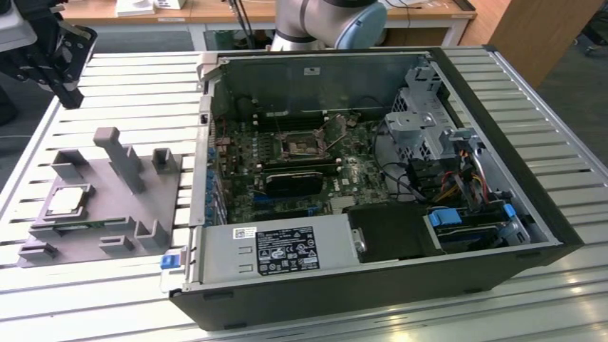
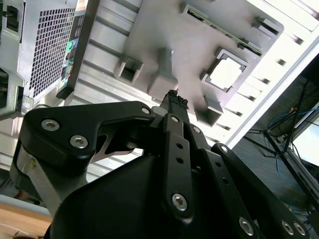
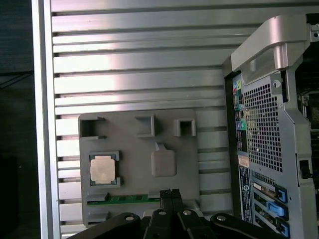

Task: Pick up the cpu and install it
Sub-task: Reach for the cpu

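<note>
Gripper (image 1: 67,89) hangs at the exterior view's upper left, jaws closed, empty; cpu (image 1: 68,200) lies in gray tray (image 1: 109,208) below.

Open air stood above the flat grey plastic holder tray (image 1: 95,214), and nothing lay between it and the black two-finger gripper (image 1: 68,96), which hung high over the far corner of the slatted aluminium table (image 1: 532,114). The small silvery square cpu (image 1: 67,201) lay uncovered in its recess, hemmed by low grey walls. Tall grey posts (image 1: 119,160) rose from the tray just beside it, on the side toward the open black computer case (image 1: 380,285). Inside, the dark square socket frame (image 1: 302,144) was reachable from above. The long black card (image 1: 299,182) sat a little apart from it, and bundled cables (image 1: 418,182) and a silver drive cage (image 1: 413,107) stood toward the exterior view's right.
</note>
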Motion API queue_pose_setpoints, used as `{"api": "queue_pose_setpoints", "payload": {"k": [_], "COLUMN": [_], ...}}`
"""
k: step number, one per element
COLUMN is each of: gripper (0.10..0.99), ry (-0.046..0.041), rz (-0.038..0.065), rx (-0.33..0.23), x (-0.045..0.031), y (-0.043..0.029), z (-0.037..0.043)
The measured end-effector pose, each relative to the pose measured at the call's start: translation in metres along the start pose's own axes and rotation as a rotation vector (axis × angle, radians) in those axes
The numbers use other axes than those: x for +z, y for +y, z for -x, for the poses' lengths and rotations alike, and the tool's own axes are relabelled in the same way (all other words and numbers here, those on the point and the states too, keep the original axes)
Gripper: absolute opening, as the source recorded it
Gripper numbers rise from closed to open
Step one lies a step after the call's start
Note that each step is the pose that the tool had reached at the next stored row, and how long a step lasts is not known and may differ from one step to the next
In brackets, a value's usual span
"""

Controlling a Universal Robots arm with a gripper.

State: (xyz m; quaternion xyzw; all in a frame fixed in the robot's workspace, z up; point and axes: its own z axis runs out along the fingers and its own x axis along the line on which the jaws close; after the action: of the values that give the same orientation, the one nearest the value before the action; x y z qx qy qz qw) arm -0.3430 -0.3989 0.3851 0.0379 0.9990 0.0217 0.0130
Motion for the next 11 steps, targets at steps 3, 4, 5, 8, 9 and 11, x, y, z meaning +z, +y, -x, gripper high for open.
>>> {"api": "queue_pose_setpoints", "payload": {"k": [3, 4, 5, 8, 9, 11], "gripper": [0.106, 0.106, 0.106, 0.106, 0.106, 0.106], "ry": [-0.0001, -0.0001, -0.0001, -0.0001, -0.0001, -0.0001], "rz": [0.000, 0.000, 0.000, 0.000, 0.000, 0.000], "rx": [0.000, 0.000, 0.000, 0.000, 0.000, 0.000], "x": [0.0001, 0.0002, 0.0002, 0.0003, 0.0004, 0.0004], "y": [-0.0001, -0.0002, -0.0002, -0.0003, -0.0004, -0.0004], "z": [-0.0013, -0.0017, -0.0022, -0.0038, -0.0043, -0.0054]}}
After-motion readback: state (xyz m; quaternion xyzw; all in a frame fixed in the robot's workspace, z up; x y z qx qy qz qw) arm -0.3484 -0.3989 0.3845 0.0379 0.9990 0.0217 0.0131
